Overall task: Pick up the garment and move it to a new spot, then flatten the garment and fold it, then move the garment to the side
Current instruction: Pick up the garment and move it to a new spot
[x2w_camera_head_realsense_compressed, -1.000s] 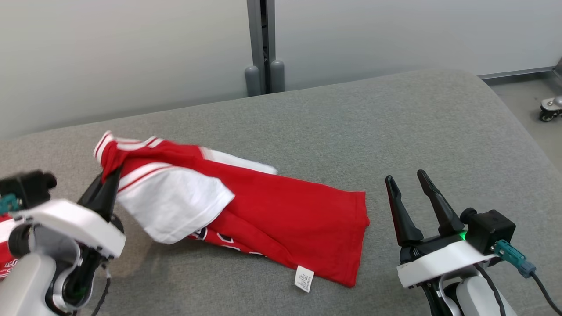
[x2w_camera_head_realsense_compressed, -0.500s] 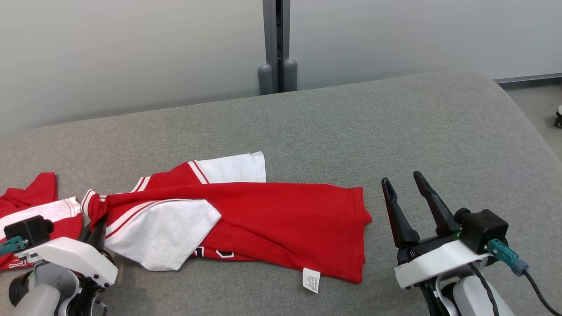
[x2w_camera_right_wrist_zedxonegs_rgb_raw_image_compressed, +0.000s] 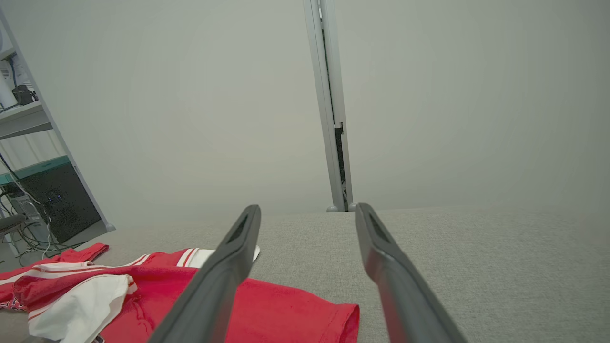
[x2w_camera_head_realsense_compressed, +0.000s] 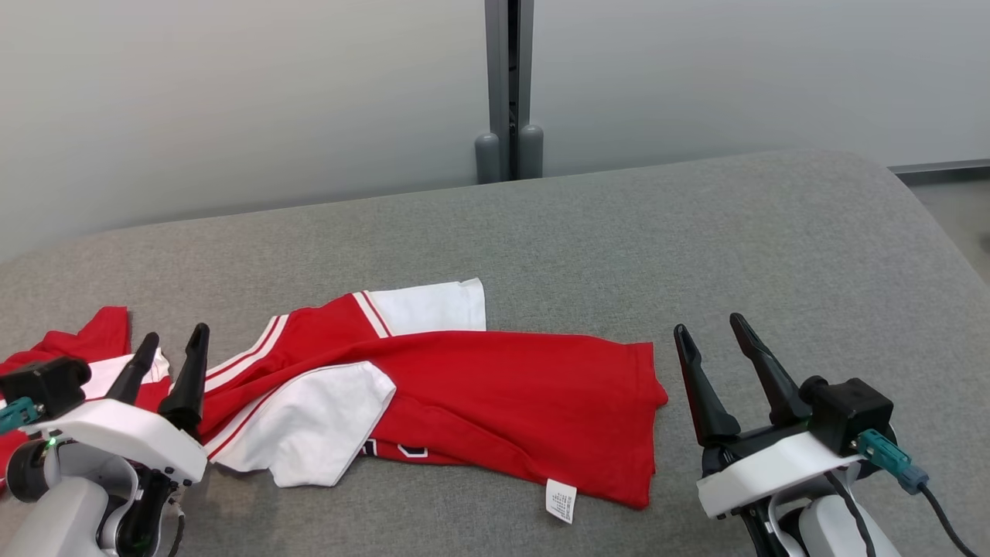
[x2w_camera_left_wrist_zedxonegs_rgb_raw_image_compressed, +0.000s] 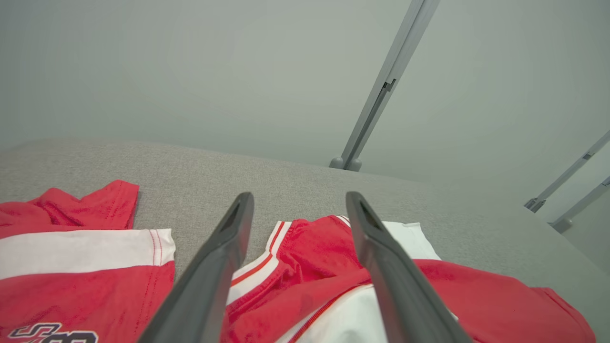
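The garment (x2w_camera_head_realsense_compressed: 503, 394), a red shirt with white sleeves and a white label at its hem, lies loosely folded across the middle of the grey padded surface (x2w_camera_head_realsense_compressed: 619, 247). My left gripper (x2w_camera_head_realsense_compressed: 173, 336) stands open at the garment's left end, its fingers above the striped edge and holding nothing. The left wrist view has the red and white striped edge (x2w_camera_left_wrist_zedxonegs_rgb_raw_image_compressed: 290, 247) lying between my left gripper's (x2w_camera_left_wrist_zedxonegs_rgb_raw_image_compressed: 300, 196) spread fingers. My right gripper (x2w_camera_head_realsense_compressed: 708, 325) is open and empty, just right of the hem. In the right wrist view the garment (x2w_camera_right_wrist_zedxonegs_rgb_raw_image_compressed: 267, 305) lies low and left of that gripper (x2w_camera_right_wrist_zedxonegs_rgb_raw_image_compressed: 307, 208).
A second red and white garment (x2w_camera_head_realsense_compressed: 93, 340) lies at the far left, partly behind my left arm. A grey partition post (x2w_camera_head_realsense_compressed: 509, 93) stands behind the surface. The surface rounds off at its right edge (x2w_camera_head_realsense_compressed: 928, 232). Shelving and cables (x2w_camera_right_wrist_zedxonegs_rgb_raw_image_compressed: 28, 190) stand far left.
My left gripper has opened and let go of the garment's striped end, which now lies down on the surface. The head camera has shifted; my right gripper has stayed open in place.
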